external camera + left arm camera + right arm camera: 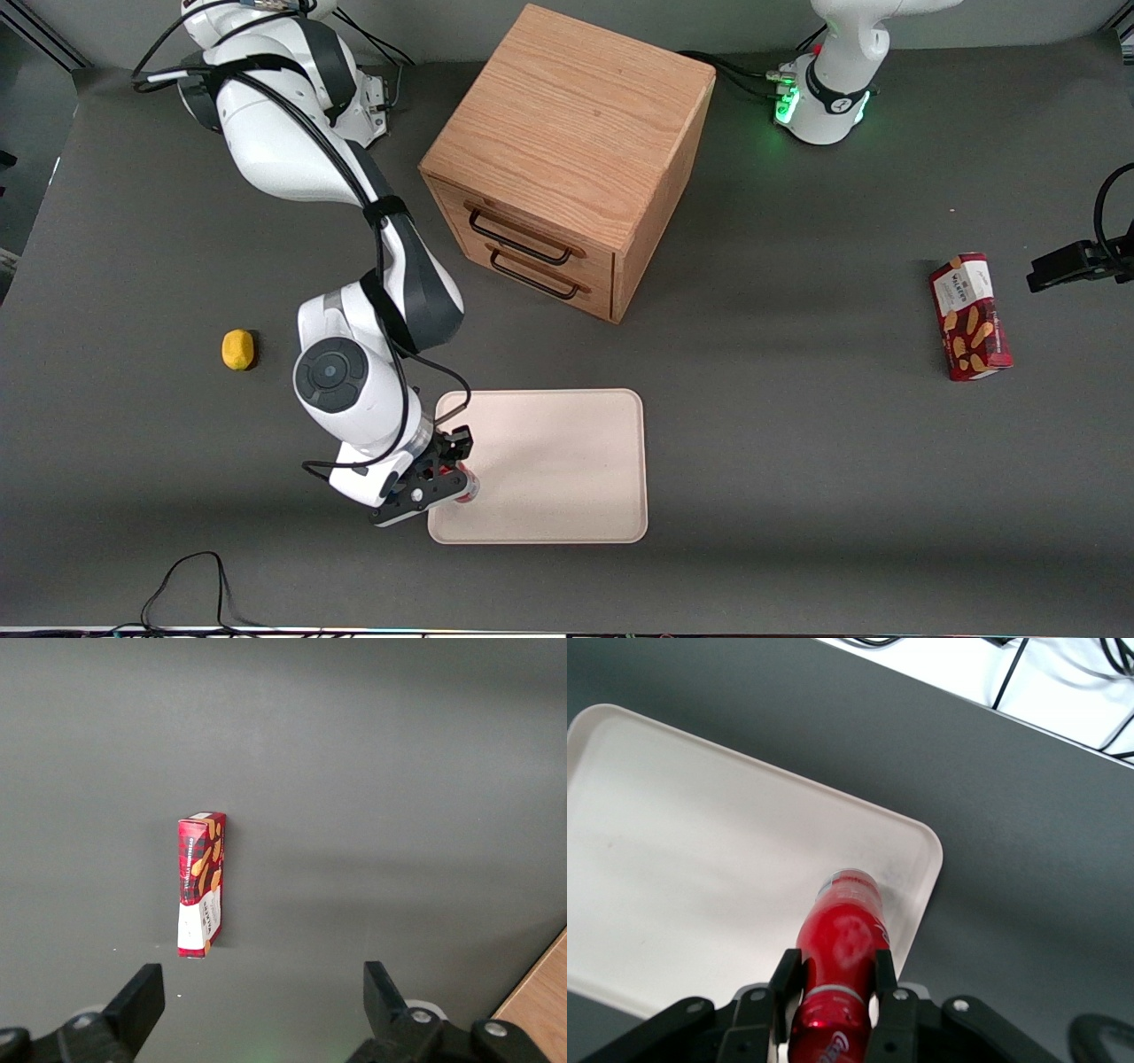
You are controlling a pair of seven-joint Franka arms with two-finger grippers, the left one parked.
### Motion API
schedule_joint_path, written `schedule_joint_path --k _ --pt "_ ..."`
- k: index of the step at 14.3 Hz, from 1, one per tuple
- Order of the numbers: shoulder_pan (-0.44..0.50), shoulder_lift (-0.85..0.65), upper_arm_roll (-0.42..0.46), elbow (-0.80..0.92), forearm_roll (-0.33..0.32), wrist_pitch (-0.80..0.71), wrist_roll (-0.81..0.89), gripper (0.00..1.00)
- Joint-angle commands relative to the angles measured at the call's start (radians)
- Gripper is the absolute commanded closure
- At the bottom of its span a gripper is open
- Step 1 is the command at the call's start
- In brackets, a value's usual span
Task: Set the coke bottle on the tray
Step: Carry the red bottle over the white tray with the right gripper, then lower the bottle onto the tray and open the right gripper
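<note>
The gripper (833, 979) is clamped on the coke bottle (842, 943), one finger on each side of the red body. The bottle hangs over a corner of the tray (567, 461), with its silvery base pointing down near the rim. I judge that this is the placing step: the next move should lower the bottle until the base rests on the tray, then let go. Whether the base already touches the tray cannot be seen. From the front, the wrist hides most of the bottle.
</note>
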Motion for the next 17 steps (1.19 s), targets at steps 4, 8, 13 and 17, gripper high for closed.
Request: schedule_joint_path --k 4,8,13,17 --pt "-0.006 0.027 0.0 0.005 0.022 0.058 -0.001 1.0" --pt "-0.008 0.033 0.0 -0.021 0.022 0.084 -0.001 1.0" --pt "-0.006 0.032 0.0 -0.026 0.023 0.085 0.017 0.0" --pt "-0.002 0.019 0.0 -0.026 0.023 0.084 0.036 0.0"
